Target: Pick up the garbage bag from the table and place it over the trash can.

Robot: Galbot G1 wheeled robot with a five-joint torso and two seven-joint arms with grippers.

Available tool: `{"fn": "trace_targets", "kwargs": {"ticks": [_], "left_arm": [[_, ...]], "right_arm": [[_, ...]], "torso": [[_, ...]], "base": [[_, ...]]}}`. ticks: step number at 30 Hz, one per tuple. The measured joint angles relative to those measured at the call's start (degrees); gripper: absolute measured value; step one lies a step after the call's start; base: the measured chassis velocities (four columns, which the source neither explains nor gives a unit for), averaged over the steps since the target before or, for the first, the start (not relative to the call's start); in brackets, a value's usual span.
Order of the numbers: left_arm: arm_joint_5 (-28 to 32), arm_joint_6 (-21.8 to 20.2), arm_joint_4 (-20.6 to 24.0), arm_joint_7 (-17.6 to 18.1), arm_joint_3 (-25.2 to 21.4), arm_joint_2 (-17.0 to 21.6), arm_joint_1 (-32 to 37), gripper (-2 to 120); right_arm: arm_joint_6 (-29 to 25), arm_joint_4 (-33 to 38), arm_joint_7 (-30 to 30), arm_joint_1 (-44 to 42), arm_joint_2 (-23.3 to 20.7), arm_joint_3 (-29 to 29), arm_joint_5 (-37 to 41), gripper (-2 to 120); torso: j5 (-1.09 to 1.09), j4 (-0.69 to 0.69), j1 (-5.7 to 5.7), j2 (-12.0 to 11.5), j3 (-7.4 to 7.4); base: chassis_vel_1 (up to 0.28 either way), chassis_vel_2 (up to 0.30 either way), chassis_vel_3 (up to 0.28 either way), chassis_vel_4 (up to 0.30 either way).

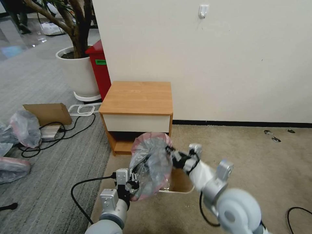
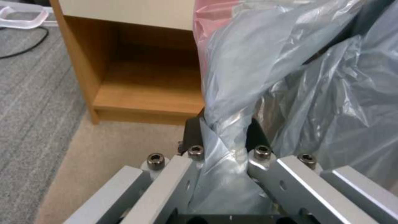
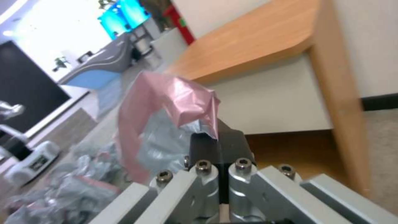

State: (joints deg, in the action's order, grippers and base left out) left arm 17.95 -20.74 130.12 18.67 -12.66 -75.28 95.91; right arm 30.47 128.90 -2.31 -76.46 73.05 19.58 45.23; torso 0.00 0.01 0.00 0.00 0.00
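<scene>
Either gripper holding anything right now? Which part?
Both hold the garbage bag. The left gripper is shut on a bunched grey fold at its lower left side; the right gripper pinches the pink-red edge at the upper right.

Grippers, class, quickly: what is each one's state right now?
Left gripper: shut on the thin, wrinkly, translucent grey plastic garbage bag with a pink-red edge.
Right gripper: shut on the same bag's pink edge.
</scene>
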Motion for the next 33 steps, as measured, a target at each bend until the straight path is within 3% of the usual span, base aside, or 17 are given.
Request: {"fn": "trace_targets", "kwargs": {"ticks": [15,33], "left_arm": [[6.7,-0.4,0.9,-1.9,-3.7,0.2,-0.6,6],[11.5,-0.5,1.0,-5.2,-6.4,-0.5,-0.9,6]], "right_arm": [[10.0,-1.0,-12.9,1.4,-5.2,3.6,6.9,0],[10.1,-2.2,-17.0,2.6,-11.4,4.9,13.1,0]], "torso": [[0.0,-0.01,0.0,0.0,0.0],[0.01,-0.01,0.0,0.0,0.0]], "base": [[0.0,0.0,0.0,0.0],[0.0,0.0,0.0,0.0]]}}
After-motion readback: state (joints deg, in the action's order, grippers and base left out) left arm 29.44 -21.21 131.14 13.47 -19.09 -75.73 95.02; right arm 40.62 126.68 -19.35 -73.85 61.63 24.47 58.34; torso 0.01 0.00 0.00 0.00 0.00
